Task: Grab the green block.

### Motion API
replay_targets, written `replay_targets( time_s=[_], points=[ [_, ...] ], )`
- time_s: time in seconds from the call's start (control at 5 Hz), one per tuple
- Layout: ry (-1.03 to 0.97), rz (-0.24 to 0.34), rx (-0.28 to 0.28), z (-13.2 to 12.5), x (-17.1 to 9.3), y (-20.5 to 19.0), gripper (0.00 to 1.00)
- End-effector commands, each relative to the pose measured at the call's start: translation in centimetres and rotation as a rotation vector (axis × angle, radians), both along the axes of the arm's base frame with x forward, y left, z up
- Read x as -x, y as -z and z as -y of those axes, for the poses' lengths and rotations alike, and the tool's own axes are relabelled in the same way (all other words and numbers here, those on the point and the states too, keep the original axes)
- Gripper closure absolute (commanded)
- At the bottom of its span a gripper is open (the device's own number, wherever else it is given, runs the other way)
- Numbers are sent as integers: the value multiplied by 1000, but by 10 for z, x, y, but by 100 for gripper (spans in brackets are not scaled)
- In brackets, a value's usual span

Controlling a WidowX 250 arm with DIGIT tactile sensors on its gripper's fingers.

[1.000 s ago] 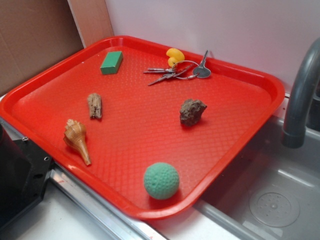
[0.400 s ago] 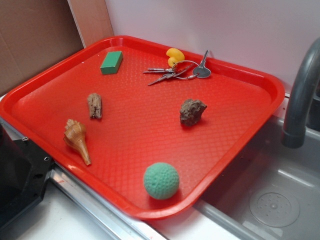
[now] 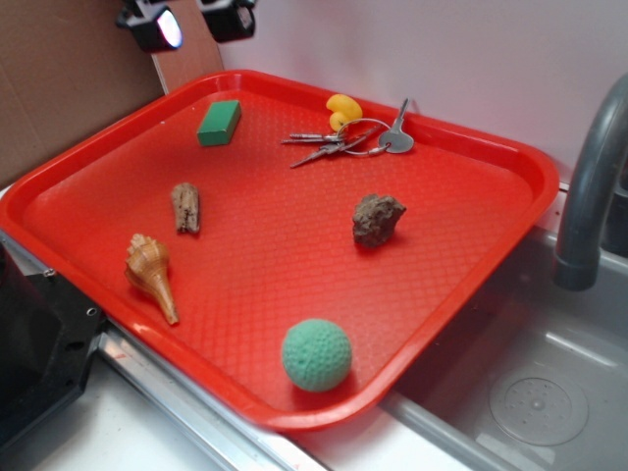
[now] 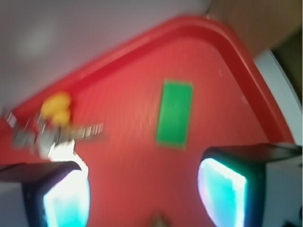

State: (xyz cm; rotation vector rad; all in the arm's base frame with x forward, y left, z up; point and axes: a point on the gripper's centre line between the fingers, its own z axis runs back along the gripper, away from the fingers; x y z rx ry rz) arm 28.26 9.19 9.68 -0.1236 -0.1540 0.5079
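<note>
Gripper [image 3: 193,22] at top edge of exterior view, above the tray's [image 3: 510,157] far left corner, fingers spread wide with nothing between them. Green block [image 3: 219,123] lies flat on the red tray near that corner, below the gripper and apart from it. Wrist view (blurred) shows the block [image 4: 175,113] ahead, between the two fingertips' lines. Keys [image 3: 345,140] lie to its right, brown rock [image 3: 377,218] mid-tray

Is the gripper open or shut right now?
Open. In the wrist view the gripper shows two fingers set wide apart with nothing between them; the green block lies untouched on the red tray.
</note>
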Motion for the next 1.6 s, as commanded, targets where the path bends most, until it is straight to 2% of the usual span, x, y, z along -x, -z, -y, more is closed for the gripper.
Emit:
replay_targets(
  time_s=[0.0, 0.2, 0.4, 0.8, 1.0, 1.4],
  points=[
    [-108, -3, -74, -41, -1, 26, 0],
    [-105, -32, -89, -46, 2, 45, 0],
    [-83, -90, -103, -37, 2, 70, 0],
    [-56, -114, -102, -17, 9, 85, 0],
    [-59, -110, -121, -16, 9, 85, 100],
    [26, -138, -147, -17, 8, 76, 100]
  ],
)
